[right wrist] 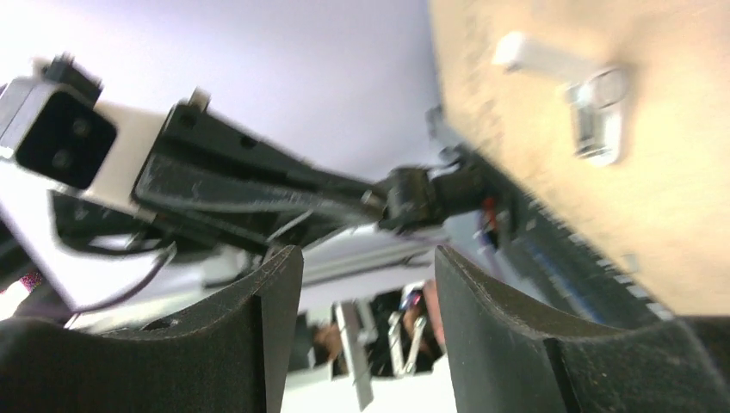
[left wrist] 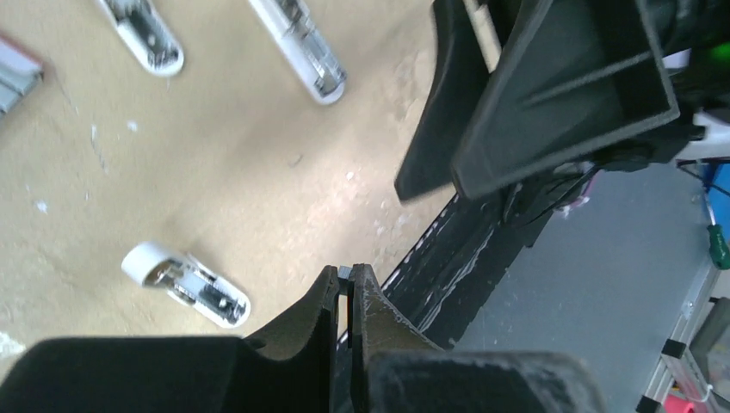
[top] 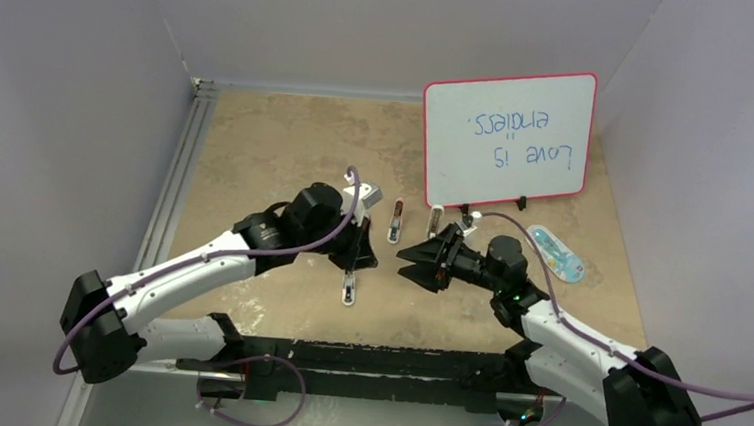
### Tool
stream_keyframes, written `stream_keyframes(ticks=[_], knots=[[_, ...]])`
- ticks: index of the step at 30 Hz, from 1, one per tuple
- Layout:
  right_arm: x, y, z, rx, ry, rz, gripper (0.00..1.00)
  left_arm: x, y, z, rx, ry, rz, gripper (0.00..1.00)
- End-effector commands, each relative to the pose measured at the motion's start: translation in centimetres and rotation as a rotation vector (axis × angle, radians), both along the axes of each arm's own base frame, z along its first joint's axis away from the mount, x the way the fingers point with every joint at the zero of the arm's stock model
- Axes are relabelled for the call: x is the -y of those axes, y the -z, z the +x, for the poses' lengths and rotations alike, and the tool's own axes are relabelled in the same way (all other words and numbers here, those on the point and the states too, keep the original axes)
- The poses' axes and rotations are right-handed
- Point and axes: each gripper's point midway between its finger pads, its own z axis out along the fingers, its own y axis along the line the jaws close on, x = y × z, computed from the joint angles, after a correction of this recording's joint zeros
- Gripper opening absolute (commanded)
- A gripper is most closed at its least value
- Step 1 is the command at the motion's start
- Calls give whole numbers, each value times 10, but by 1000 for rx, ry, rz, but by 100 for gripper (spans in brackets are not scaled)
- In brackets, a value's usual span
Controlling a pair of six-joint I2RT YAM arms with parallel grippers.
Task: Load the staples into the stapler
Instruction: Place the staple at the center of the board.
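Left end effector (left wrist: 346, 268) pinches what looks like a staple strip (left wrist: 345, 274); right end effector (right wrist: 368, 258) spread, empty. Staple tray (top: 368, 194) on table (top: 287, 147), just beyond left wrist. Strip: light, brittle, slippery. Grip flat sides, mid-length.

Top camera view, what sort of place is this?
Probably a robot lab test cell: tan tabletop boxed in by plain pale walls, left arm and right arm bolted at its near edge, a handwritten whiteboard.
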Motion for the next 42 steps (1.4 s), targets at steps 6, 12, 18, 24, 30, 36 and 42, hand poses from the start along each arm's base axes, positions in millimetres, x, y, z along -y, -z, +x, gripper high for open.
stream_keyframes(ticks=[6,12,18,24,30,36,42], knots=[[83,62,68,174,407,-737,60,-2,56,-14,-236,25,265,0],[114,37,77,235,551,-835,60,9,97,-21,-302,71,480,0],[126,30,77,236,601,-859,60,18,126,-20,-294,58,615,0],[147,5,80,254,710,-893,60,16,156,-24,-267,26,762,0],[154,-13,82,291,746,-896,60,16,165,-26,-242,4,804,0],[150,-8,81,289,726,-895,60,13,170,-31,-249,1,816,6],[150,-10,80,293,727,-890,60,15,168,-32,-242,9,809,16]])
